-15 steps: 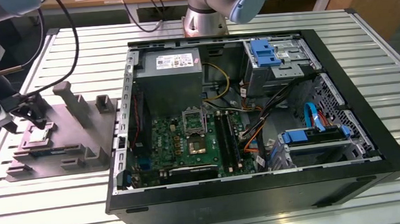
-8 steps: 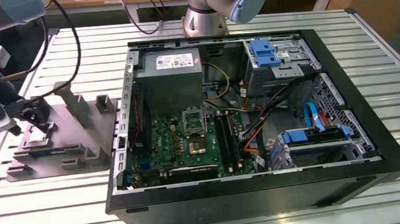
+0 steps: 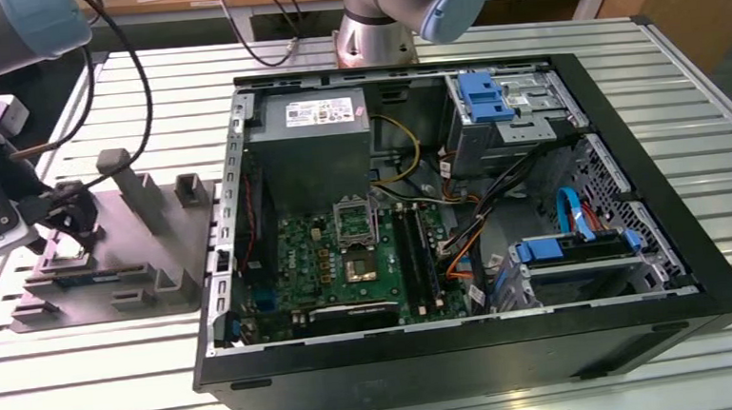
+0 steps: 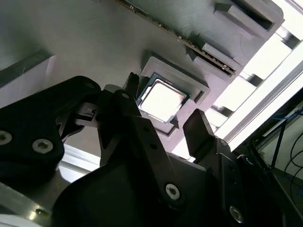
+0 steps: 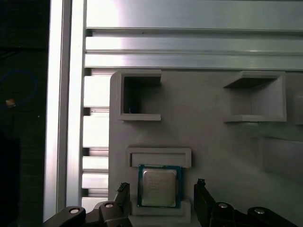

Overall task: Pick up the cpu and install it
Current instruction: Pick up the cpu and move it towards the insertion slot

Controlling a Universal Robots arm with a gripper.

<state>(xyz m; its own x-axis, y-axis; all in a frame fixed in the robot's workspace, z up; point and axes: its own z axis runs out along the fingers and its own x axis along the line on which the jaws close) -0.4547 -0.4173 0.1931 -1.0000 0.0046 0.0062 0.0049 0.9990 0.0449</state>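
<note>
The cpu (image 5: pixel 159 187), a small square chip with a pale silvery top, lies flat in a raised pocket of the grey fixture block (image 5: pixel 213 142). In both wrist views my gripper (image 5: pixel 162 193) stands open, one black finger on each side of the chip with a gap on both sides. The second wrist view shows the cpu (image 4: pixel 162 100) between the fingertips of the gripper (image 4: pixel 158 113), untouched. In the exterior view the gripper (image 3: pixel 69 223) hangs low over the near-left part of the grey block (image 3: pixel 129 267), at the exterior view's left.
An open black computer case (image 3: pixel 674 243) lies to the exterior view's right, with the green motherboard (image 3: pixel 312 256) and its open socket (image 3: pixel 359 263) inside. Upright posts (image 3: pixel 115 163) rise from the grey block. Slatted aluminium table (image 3: pixel 71 375) runs underneath.
</note>
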